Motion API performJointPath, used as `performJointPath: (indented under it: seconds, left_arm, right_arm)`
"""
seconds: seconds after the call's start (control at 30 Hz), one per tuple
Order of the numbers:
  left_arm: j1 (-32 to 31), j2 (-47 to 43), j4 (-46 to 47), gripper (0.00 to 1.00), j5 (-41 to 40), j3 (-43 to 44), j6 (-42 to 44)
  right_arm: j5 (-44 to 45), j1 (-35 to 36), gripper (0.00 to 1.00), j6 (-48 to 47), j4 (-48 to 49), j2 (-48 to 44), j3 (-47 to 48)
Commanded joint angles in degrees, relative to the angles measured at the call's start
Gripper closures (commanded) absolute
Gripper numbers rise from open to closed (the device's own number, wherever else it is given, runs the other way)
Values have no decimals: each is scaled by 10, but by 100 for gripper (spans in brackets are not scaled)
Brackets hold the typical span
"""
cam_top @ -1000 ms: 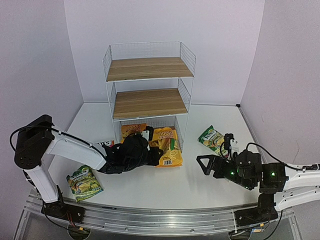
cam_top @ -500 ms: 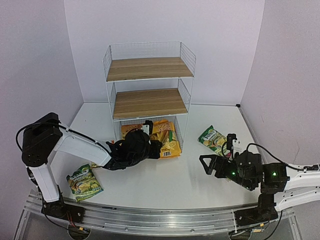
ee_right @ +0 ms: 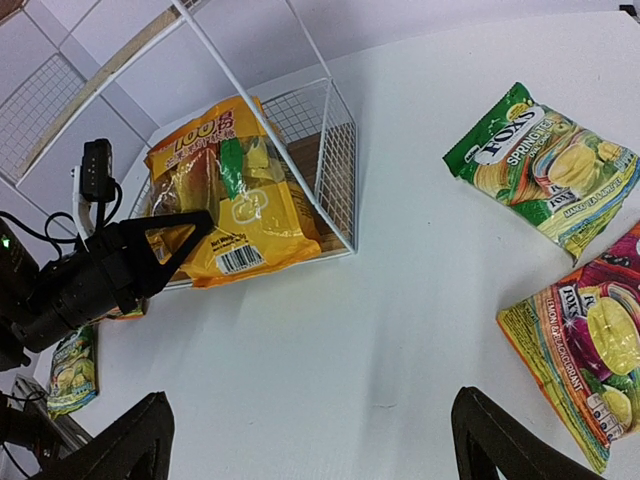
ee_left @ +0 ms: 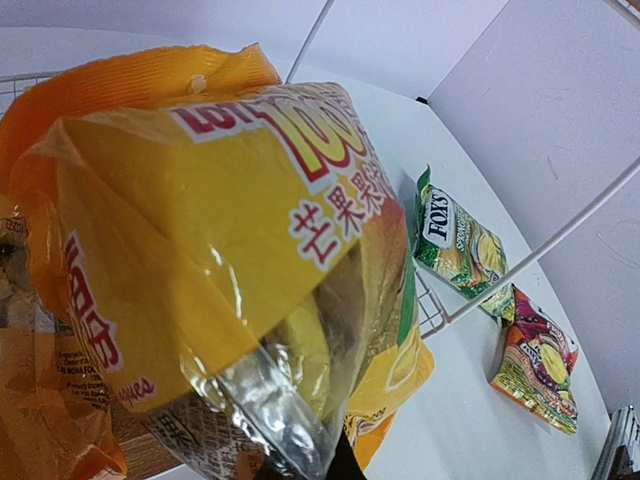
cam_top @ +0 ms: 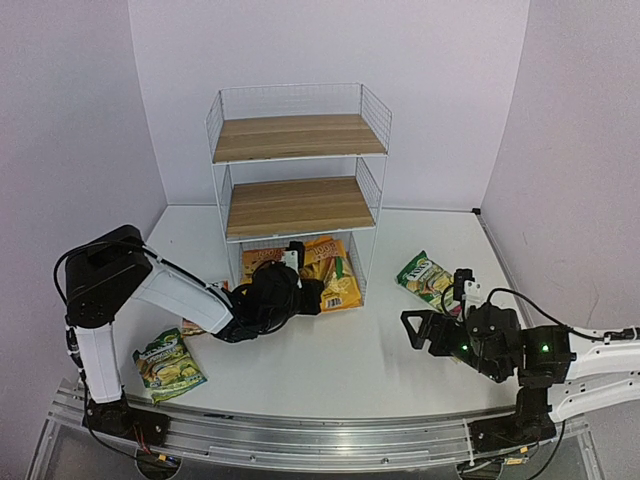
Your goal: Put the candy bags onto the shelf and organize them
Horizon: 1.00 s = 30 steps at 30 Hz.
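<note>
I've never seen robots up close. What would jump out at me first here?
The tall white wire shelf with wooden boards, standing at the back of the table. Then the left gripper, closed on a bright yellow bag at the shelf's bottom level, where an orange bag already lies. A green bag lies loose on the table, right of the shelf.

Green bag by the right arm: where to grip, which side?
Probably the near edge of the green bag, coming down from above with the right gripper, jaws open. It lies flat on the table, so only an edge can be pinched.
</note>
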Motion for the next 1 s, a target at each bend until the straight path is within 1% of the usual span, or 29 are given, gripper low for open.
performJointPath:
  seconds: [0.0,0.27,0.5,0.53,0.67,0.7,0.87,0.97]
  left_arm:
    - [6,4,122,100,-23,32,31]
    - [11,29,117,100,-35,59,51]
    - [19,44,94,100,-22,82,58]
    - [19,44,91,97,-23,82,57]
    - [19,41,71,72,-40,87,53]
    - [19,40,66,69,-40,88,53]
    - [19,38,39,62,-42,99,51]
    - [19,33,26,60,-44,100,47]
  right_arm:
    - [19,2,7,2,-3,3,7]
    - [29,2,7,14,-8,5,-1]
    - [41,2,7,6,-22,5,6]
    - [42,2,7,5,-25,5,7]
    - [44,2,7,9,-30,4,7]
    - [44,2,7,9,-31,3,7]
    - [46,2,7,9,-34,2,8]
    - [47,2,7,10,-35,2,7]
